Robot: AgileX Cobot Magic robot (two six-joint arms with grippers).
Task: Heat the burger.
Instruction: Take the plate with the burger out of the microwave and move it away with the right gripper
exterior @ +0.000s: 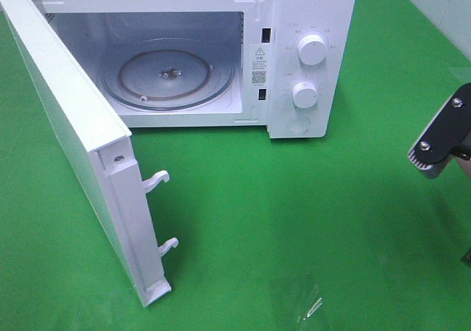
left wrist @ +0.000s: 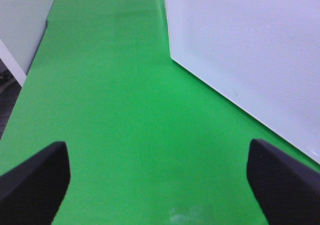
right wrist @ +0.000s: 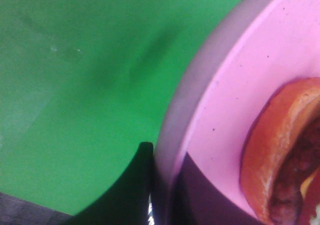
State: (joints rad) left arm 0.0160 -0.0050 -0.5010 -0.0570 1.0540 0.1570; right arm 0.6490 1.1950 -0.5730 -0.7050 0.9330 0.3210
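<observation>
Left gripper [left wrist: 160,185]: two matte black, finely textured fingers [left wrist: 32,182] with rounded tips. Right arm [exterior: 441,136], exterior view: black bracket over a ribbed grey plate, two silver screw heads. Right gripper [right wrist: 162,190] fingers black too.

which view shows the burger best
The right wrist view: the burger lies on the pink plate, whose rim the right gripper pinches. Only part of it shows at the frame edge. The high view and left wrist view show none of it.

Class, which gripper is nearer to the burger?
Right. The right gripper is shut on the pink plate carrying the burger; the left gripper hangs open beside the microwave door.
</observation>
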